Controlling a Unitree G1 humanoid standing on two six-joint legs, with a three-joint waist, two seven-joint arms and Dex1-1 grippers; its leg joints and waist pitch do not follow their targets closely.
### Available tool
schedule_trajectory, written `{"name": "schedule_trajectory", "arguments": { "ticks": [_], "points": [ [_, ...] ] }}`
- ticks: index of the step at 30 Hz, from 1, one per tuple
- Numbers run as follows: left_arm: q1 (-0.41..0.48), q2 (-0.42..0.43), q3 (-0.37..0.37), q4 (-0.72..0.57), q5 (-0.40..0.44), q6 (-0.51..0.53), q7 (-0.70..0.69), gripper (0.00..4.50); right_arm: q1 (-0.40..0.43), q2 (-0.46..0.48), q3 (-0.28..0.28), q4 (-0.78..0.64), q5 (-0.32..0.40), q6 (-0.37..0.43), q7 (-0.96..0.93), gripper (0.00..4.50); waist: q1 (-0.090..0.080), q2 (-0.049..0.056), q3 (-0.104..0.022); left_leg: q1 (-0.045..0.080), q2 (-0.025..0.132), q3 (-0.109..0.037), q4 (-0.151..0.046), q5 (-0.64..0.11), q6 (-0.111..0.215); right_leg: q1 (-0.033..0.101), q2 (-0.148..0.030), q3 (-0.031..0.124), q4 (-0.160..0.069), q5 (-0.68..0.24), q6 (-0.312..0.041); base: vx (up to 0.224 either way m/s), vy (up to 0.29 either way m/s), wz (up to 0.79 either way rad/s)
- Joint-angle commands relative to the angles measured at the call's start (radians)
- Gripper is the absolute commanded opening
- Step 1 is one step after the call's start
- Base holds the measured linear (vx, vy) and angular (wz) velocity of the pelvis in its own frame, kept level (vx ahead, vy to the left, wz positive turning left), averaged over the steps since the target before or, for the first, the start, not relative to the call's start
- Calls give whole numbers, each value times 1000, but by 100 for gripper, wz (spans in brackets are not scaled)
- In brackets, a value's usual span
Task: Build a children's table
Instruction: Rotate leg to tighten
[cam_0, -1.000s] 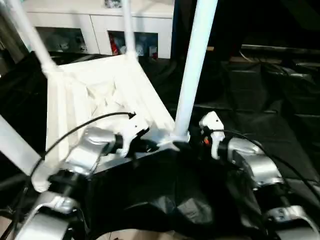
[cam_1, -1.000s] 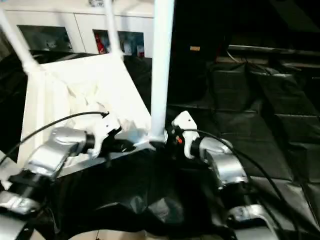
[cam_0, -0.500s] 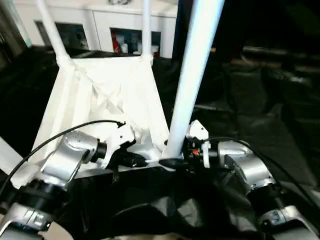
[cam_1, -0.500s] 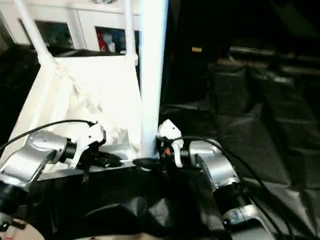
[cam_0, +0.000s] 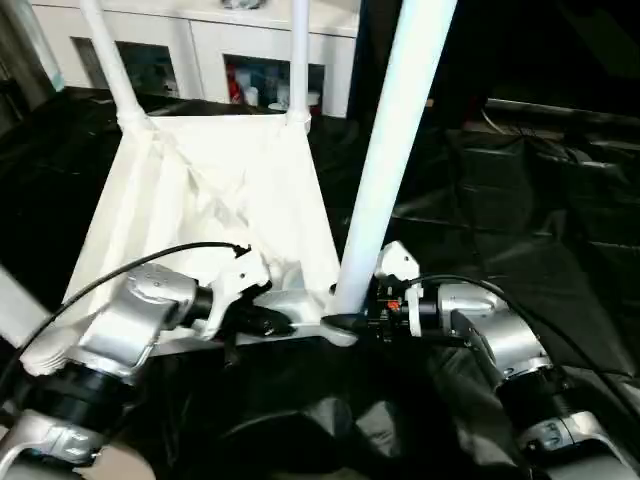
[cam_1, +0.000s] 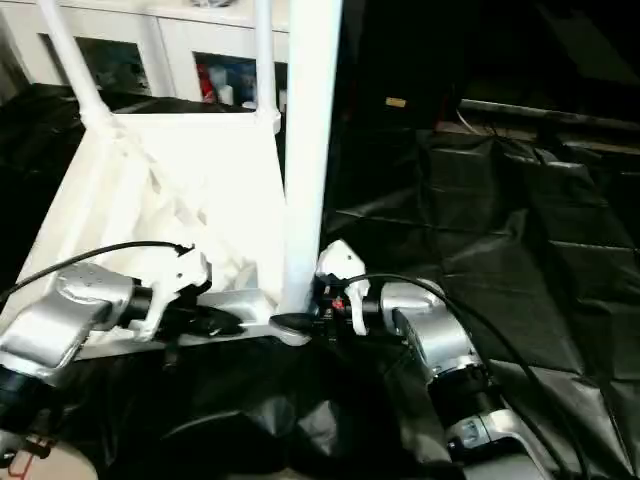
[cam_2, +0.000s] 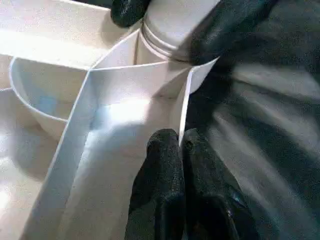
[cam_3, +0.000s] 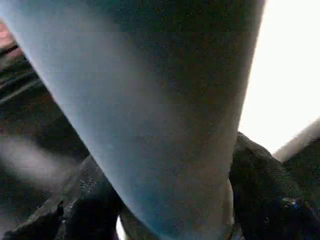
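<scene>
The white tabletop (cam_0: 220, 200) lies upside down on black cloth, ribbed underside up. Two legs (cam_0: 112, 60) (cam_0: 299, 60) stand in its far corners, and a leg (cam_0: 15, 305) crosses the left edge of the picture. The near leg (cam_0: 385, 170) rises from the front right corner. My left gripper (cam_0: 275, 322) is shut on the thin front rim wall (cam_2: 185, 105) of the tabletop, right beside that corner. My right gripper (cam_0: 345, 322) grips the near leg's base, one black finger (cam_3: 260, 190) on each side of the tube (cam_3: 160, 115).
A white cabinet with glass doors (cam_0: 200, 40) stands behind the tabletop. Crumpled black cloth (cam_0: 520, 200) covers the surface to the right and front. A black cable (cam_0: 150, 265) arcs over my left forearm.
The tabletop has shifted and turned, while the camera barely moved. My right gripper has come in against the near leg's base and its fingers have drawn closer together. The left gripper keeps its pinch.
</scene>
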Motion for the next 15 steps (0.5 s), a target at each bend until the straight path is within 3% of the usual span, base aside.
{"name": "schedule_trajectory", "arguments": {
  "ticks": [1,5,6,10,12,13,14,15],
  "points": [
    [-53,-84,12,32,-3,10,129,0,-13,78,41,84,-48,-1,-145,257,-2,14,-53,-7,-7,19,-71,-174,3,52,-49,25,-73,-215,-226,0,0,0],
    [-94,-161,22,83,15,13,239,0,-58,151,-6,174,-57,-5,-333,255,-9,21,-53,-8,-9,16,-72,-209,-15,48,-48,25,-82,-300,-189,0,0,0],
    [-101,-179,23,92,19,16,264,0,-69,168,-12,189,-59,-5,-369,255,-10,18,-54,-10,-8,15,-73,-206,-12,49,-48,24,-82,-303,-182,0,0,0],
    [-122,-244,26,123,32,16,339,0,-110,234,-7,251,-89,-57,-460,255,-11,19,-58,-16,-9,16,-71,-177,-5,50,-46,23,-79,-249,-189,0,0,0],
    [-115,-251,11,103,23,17,314,0,-116,253,7,255,-77,-78,-393,255,-10,14,-60,-18,-9,16,-69,-163,9,52,-46,23,-75,-218,-193,0,0,0],
    [-114,-250,10,100,22,17,311,0,-117,254,8,255,-73,-77,-382,289,-9,19,-61,-19,-9,16,-69,-149,15,52,-45,23,-73,-189,-199,0,0,0],
    [-108,-240,6,92,20,10,294,0,-117,250,7,253,-64,-72,-357,289,-9,20,-61,-19,-9,16,-69,-145,17,53,-45,22,-72,-177,-202,0,0,0],
    [-104,-234,5,89,18,5,284,0,-116,247,6,252,-61,-70,-345,324,-11,17,-62,-21,-9,16,-69,-137,21,55,-44,22,-70,-157,-208,0,0,0]
  ]
}}
